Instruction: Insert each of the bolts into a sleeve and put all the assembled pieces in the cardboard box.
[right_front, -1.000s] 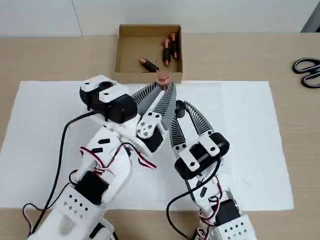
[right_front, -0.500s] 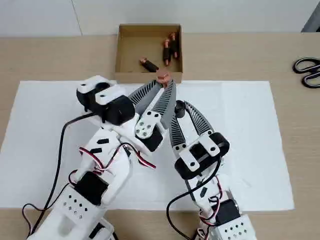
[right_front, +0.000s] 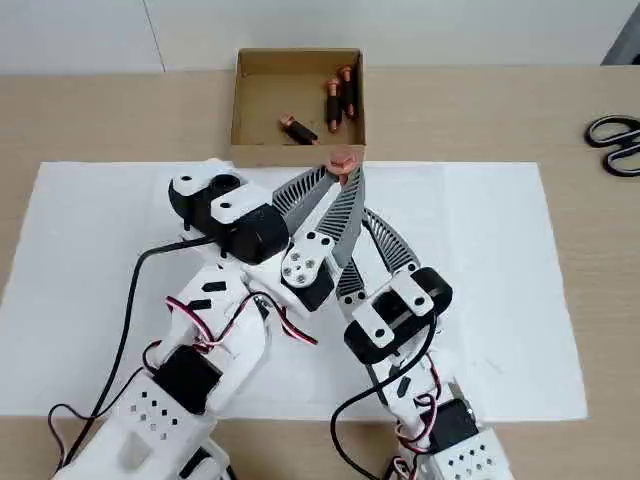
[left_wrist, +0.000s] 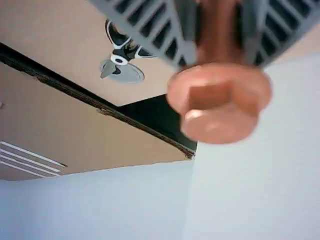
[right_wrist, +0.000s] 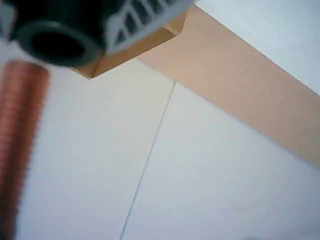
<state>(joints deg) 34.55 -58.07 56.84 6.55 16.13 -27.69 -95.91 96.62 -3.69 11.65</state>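
Displacement is showing at the left gripper: over the last second it has been swinging sideways along the front wall of the cardboard box. The bolt clamped between its fingers is now standing head-up just in front of that wall, near the box corner on the scissors' side. The left fingers are now crossing over the right gripper, which has been drawing back slightly from the box. The right fingers are gripping the black sleeve, farther from the box than the bolt head. In the right wrist view the bolt's threaded shank is lying beside the sleeve's open bore, not inside it. Judgement: alignment is proceeding, but insertion is not yet starting. Three assembled pieces are already lying in the box.

Clearance: the bolt head is riding close to the box's front rim, so further travel toward the box is risking contact. The crossed fingers are leaving little sideways room between the arms. The white sheet in front of the box is offering open room on both sides. The scissors are lying well apart from the box on the counter.
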